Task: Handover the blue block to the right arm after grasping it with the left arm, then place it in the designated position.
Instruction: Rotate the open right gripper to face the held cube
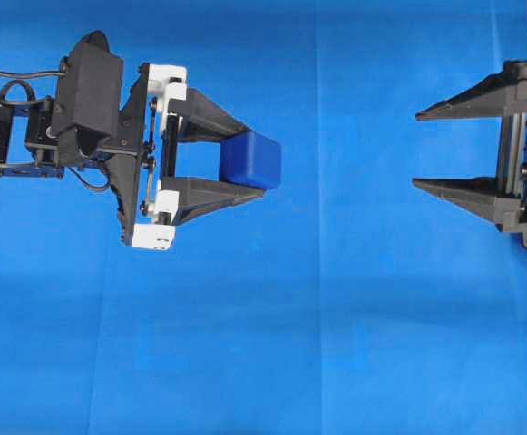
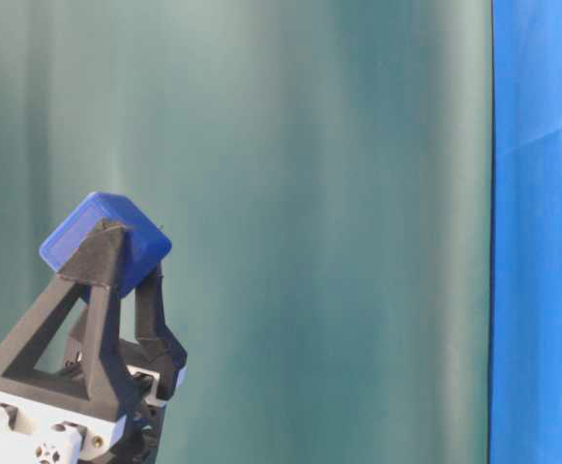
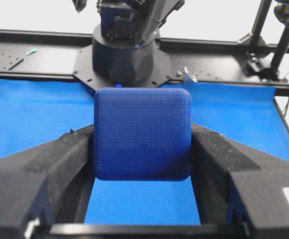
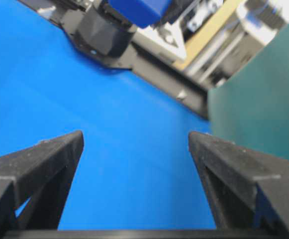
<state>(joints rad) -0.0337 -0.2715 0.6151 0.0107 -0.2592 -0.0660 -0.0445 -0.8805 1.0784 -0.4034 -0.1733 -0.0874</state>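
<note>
Two tools face each other across the blue cloth [image 1: 336, 317] in the overhead view, well apart: the left tool [image 1: 254, 163], with white brackets at its base, reaches in from the left edge, and the right tool [image 1: 415, 149], all black, shows only its two pointed fingers and rail at the right edge. Clamped between the left tool's fingertips is the blue block [image 1: 251, 160], a small dark-blue cube darker than the cloth beneath it. Only the table-level view reveals that the block [image 2: 106, 242] is carried in the air, tilted on a corner against a dark green backdrop [image 2: 339, 193], with the left tool [image 2: 126, 261] pointing nearly level; the right tool is out of that frame. From the left wrist camera the block [image 3: 142, 133] fills the gap between both black fingers [image 3: 49, 169], touching each, with the opposite arm's base [image 3: 129, 55] behind it. From the right wrist camera the right tool [image 4: 134, 142] stands wide apart with nothing between its fingers, and the block [image 4: 140, 11] appears blurred at the top edge
</note>
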